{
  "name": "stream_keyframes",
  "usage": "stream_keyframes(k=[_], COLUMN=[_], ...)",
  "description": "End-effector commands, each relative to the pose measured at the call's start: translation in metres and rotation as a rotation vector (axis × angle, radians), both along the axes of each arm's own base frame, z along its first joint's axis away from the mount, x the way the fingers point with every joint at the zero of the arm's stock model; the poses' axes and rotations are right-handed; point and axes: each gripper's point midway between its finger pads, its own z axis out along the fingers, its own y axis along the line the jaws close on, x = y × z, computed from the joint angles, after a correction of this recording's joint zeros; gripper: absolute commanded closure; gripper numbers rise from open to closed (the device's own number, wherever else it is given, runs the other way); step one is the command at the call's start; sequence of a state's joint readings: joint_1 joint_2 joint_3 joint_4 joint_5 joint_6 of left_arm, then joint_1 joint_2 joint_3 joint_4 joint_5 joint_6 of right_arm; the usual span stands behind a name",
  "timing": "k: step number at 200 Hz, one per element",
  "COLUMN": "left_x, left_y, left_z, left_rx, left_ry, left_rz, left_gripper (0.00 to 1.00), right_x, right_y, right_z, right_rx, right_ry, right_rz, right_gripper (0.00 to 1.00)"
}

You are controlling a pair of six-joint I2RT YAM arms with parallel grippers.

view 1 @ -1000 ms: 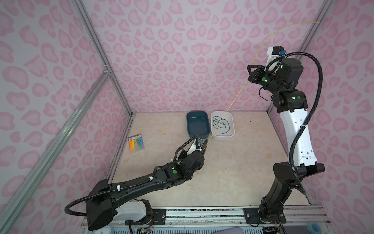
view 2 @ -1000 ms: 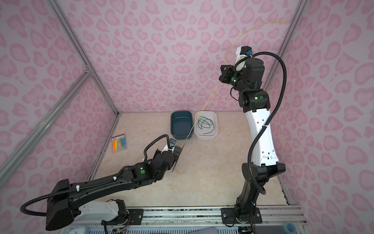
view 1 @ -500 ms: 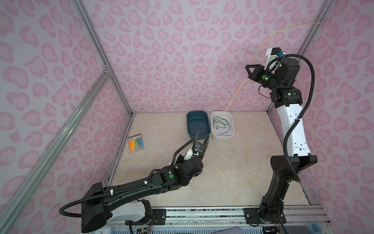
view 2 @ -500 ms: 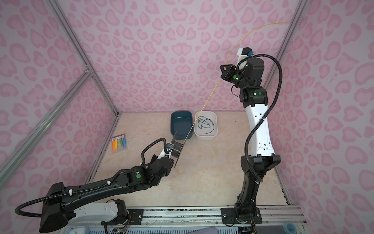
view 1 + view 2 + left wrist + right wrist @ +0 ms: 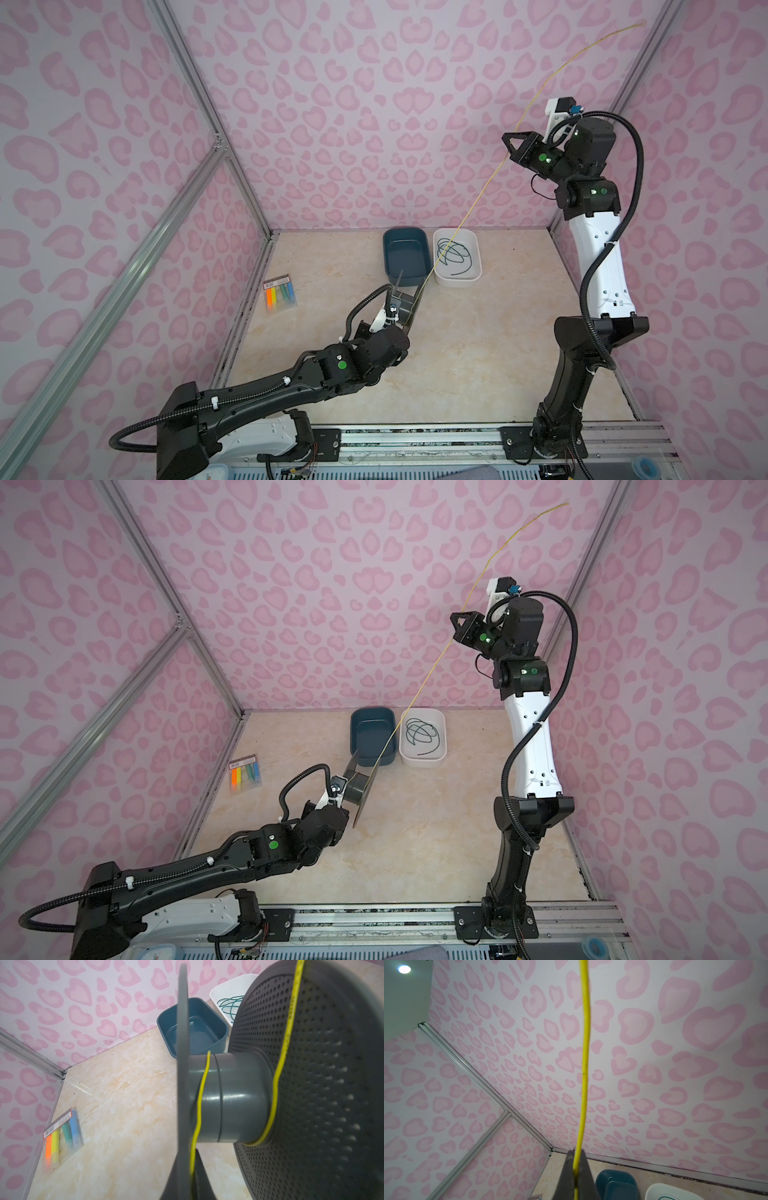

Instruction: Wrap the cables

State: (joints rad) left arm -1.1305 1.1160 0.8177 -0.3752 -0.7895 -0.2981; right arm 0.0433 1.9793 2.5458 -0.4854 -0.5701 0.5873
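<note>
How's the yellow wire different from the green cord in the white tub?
The yellow wire runs stretched through the air from the grey spool up to the right gripper, whose jaws pinch it; the green cord lies in loose loops in the white tub. The yellow wire loops the spool's core; the green cord is wound on nothing. Both are thin and flexible.
</note>
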Motion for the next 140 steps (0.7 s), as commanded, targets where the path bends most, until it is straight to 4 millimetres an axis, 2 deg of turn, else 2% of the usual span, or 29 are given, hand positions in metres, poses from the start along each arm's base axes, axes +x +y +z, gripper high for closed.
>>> stream_keyframes(k=[1,71,101,140], left_x=[-0.022,-0.026,-0.027,-0.028], left_y=[0.037,0.058,0.066,0.066], left_z=[-0.033,0.016,0.023,0.019], left_rx=[0.264,0.143,0.139,0.141], left_ry=[0.13,0.085,0.091,0.108], left_rz=[-0.046,0.019,0.034,0.025], left_gripper=[0.96,0.96,0.96,0.96], right_x=[0.005,0.011,0.015,0.017], right_y=[-0.033,-0.069,-0.085,-0.098], right_z=[0.053,0.053,0.051,0.049], right_rx=[0.013,0.05,0.063,0.079], right_ry=[-0.237,-0.231,-0.226,-0.219], right_rz=[-0.156,-0.23,-0.254,-0.265], right_gripper=[1.0,1.0,1.0,1.0])
